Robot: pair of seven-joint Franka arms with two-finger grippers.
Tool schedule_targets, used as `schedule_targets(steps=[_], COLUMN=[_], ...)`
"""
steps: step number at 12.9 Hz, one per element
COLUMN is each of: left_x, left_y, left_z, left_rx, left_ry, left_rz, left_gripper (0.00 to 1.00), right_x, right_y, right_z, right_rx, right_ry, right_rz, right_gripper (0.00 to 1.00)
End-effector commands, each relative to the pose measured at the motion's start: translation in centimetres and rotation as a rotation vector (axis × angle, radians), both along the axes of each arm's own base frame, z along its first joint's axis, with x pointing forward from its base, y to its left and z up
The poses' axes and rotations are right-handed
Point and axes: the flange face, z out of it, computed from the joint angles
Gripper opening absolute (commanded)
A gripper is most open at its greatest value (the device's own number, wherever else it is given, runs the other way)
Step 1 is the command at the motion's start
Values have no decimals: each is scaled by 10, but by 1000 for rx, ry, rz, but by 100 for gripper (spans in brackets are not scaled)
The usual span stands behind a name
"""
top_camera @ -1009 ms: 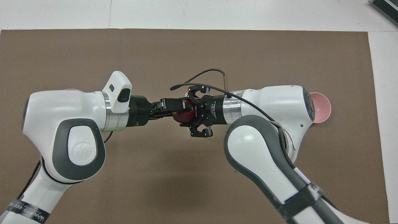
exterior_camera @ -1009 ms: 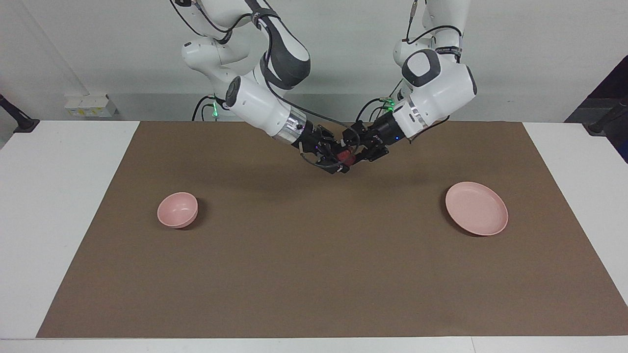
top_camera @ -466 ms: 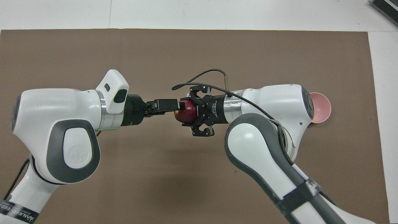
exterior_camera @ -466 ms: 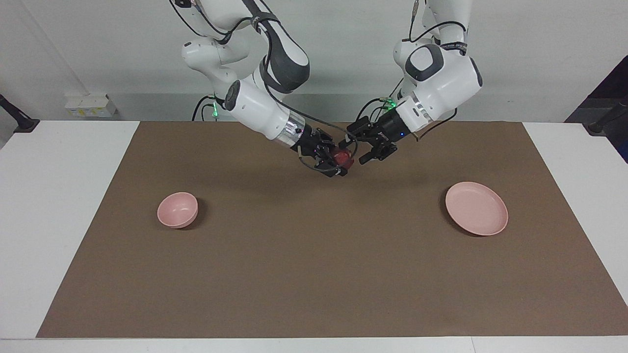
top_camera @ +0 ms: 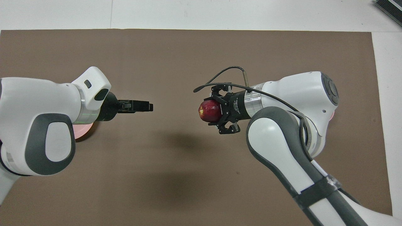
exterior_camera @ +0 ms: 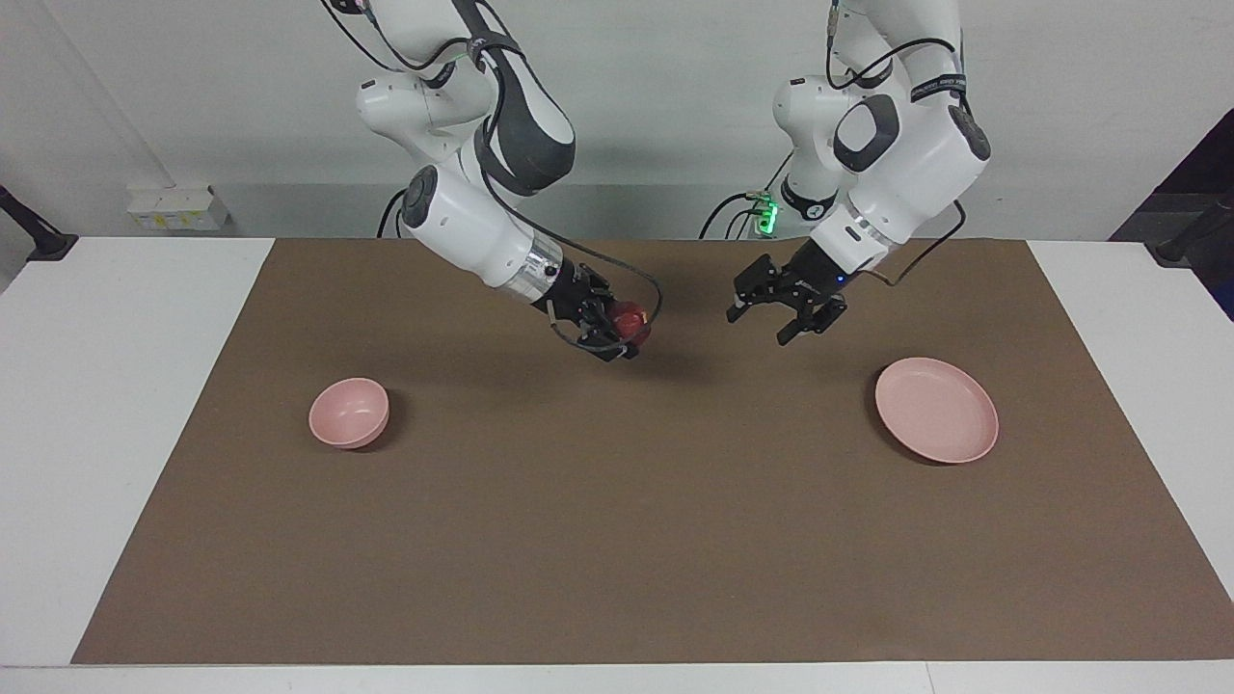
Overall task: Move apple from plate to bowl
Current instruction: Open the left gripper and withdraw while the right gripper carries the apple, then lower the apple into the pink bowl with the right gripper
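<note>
The dark red apple (exterior_camera: 631,320) (top_camera: 209,110) hangs in the air over the middle of the brown mat, with my right gripper (exterior_camera: 629,333) (top_camera: 208,110) shut on it. My left gripper (exterior_camera: 759,326) (top_camera: 150,106) is open and holds nothing, a short way from the apple toward the left arm's end, also over bare mat. The pink plate (exterior_camera: 936,410) lies at the left arm's end with nothing on it; in the overhead view only a sliver of the plate (top_camera: 82,133) shows under the left arm. The pink bowl (exterior_camera: 349,413) stands at the right arm's end, almost hidden in the overhead view.
The brown mat (exterior_camera: 617,540) covers most of the white table (exterior_camera: 116,405). A white socket box (exterior_camera: 178,207) sits by the wall at the right arm's end. A dark object (top_camera: 389,8) shows at a table corner farthest from the robots.
The left gripper opened, let go of the apple and drew back toward the plate's end. The right gripper kept the apple and moved it toward the bowl's end.
</note>
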Motion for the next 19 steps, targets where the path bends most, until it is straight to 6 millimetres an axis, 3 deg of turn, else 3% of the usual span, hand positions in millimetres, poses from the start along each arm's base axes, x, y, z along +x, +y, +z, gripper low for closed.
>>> schedule_targets(steps=[1, 5, 8, 14, 19], left_x=[8, 31, 39, 34, 26], left_y=[33, 66, 84, 95, 107], left_z=[2, 18, 47, 126, 162], left_rx=[166, 342, 384, 411, 418], left_ry=[-22, -72, -91, -76, -59], left_rz=[-38, -85, -76, -80, -70], left_gripper=[100, 100, 100, 100, 100], right_x=[3, 16, 25, 23, 21], right_y=[-27, -86, -143, -272, -311], right_z=[7, 0, -6, -28, -55], right_rx=[-132, -237, -277, -370, -506], right_ry=[-31, -100, -152, -248, -239], right_rz=[74, 265, 409, 758, 953], right_gripper=[0, 0, 0, 0, 0])
